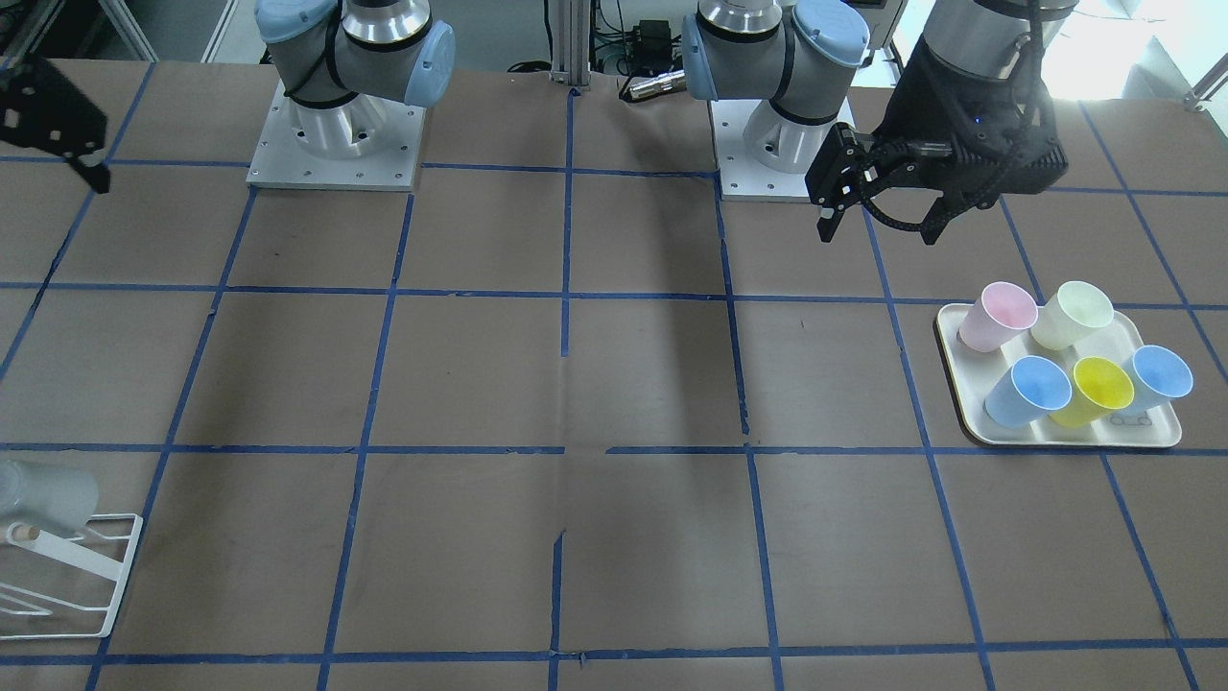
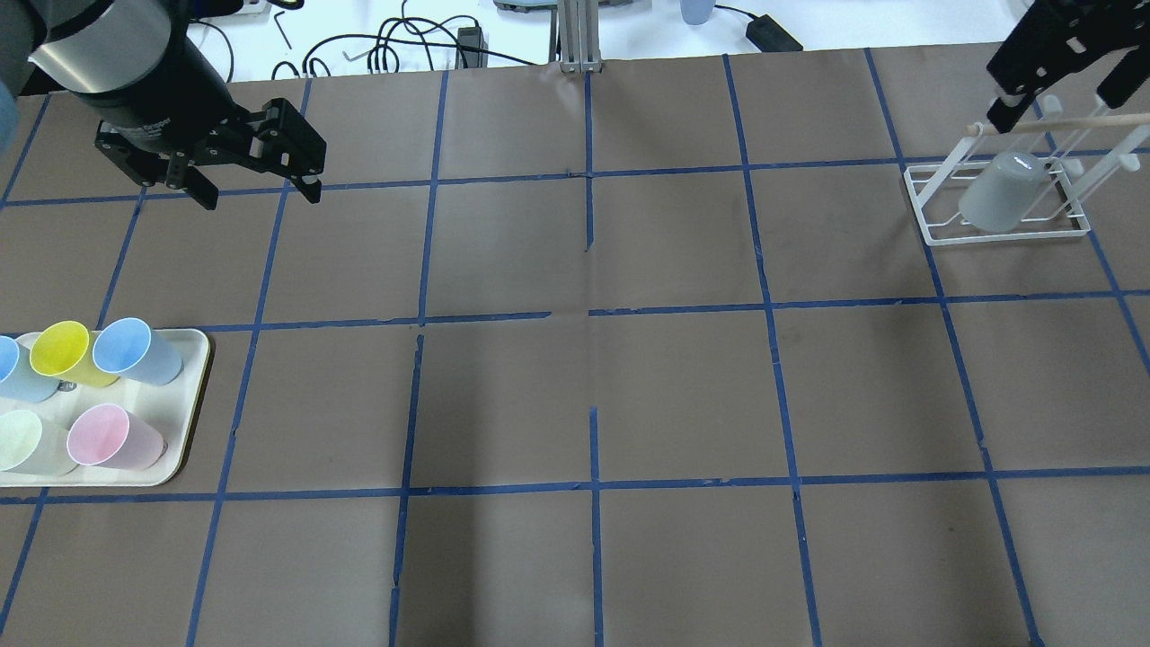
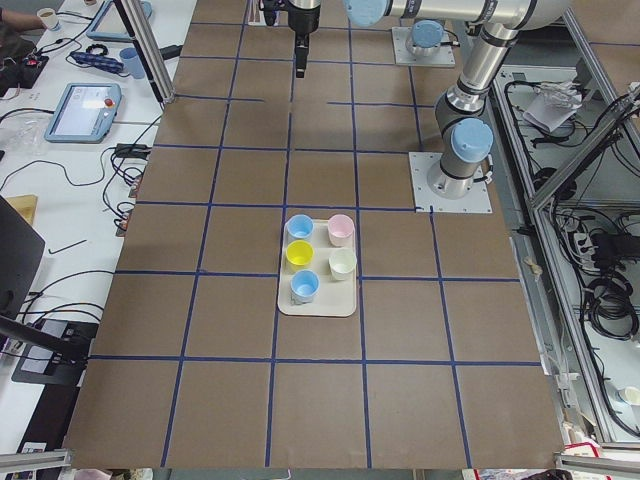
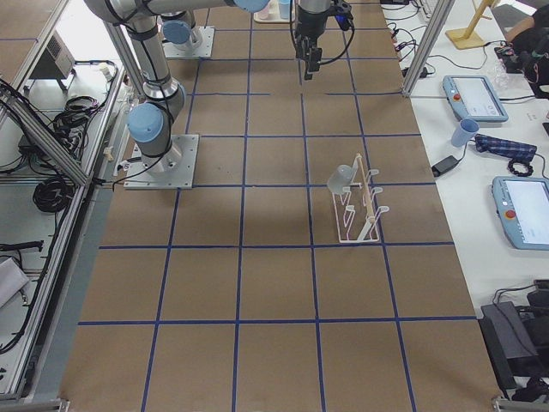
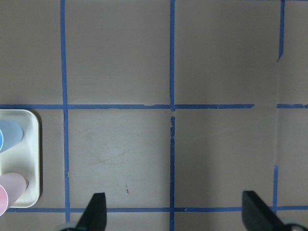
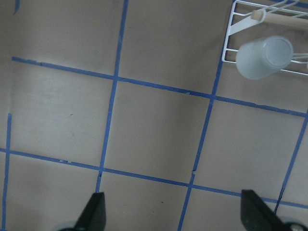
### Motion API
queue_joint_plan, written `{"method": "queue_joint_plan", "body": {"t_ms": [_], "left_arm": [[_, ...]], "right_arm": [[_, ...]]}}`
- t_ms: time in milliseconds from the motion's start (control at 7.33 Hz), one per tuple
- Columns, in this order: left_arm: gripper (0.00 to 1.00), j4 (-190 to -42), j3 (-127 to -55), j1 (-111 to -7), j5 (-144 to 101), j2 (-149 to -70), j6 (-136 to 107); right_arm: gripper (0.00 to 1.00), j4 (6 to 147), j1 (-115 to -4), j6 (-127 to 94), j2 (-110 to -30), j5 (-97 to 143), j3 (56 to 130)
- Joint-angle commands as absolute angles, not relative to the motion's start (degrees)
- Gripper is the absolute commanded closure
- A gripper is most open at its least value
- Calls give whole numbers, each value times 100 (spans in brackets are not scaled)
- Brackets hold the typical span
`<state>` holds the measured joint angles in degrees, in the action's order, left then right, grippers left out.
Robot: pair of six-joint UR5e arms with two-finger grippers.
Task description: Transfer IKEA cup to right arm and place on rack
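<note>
The grey IKEA cup (image 2: 1002,190) hangs upside down, tilted, on a prong of the white wire rack (image 2: 934,235) at the table's right end. It also shows in the front view (image 1: 48,494), the exterior right view (image 4: 341,178) and the right wrist view (image 6: 264,57). My right gripper (image 2: 1051,103) is open and empty, raised above and beyond the rack, not touching the cup. My left gripper (image 2: 259,193) is open and empty above the table's far left part, apart from the tray; its fingers frame bare table in the left wrist view (image 5: 173,216).
A cream tray (image 2: 193,404) at the left edge holds two light blue cups, a yellow cup (image 2: 61,350), a pink cup (image 2: 112,436) and a pale cream cup. Blue tape lines grid the brown table. The arm bases (image 1: 336,144) stand at the robot's side.
</note>
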<state>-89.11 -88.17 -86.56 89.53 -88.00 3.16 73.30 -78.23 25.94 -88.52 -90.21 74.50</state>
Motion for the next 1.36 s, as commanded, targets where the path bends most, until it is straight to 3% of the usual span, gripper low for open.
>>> {"method": "queue_joint_plan", "body": {"t_ms": [0,1227], "left_arm": [[0,-8982,-8535,-8710,9141,-9051,299],[0,-8956,-8666,-8798,8947,-9044,-17]], "right_arm": [[0,7487,-8331,1852,-9271,-9035,8318],[0,8883,-8763,933,-9202,-9000,8587]]}}
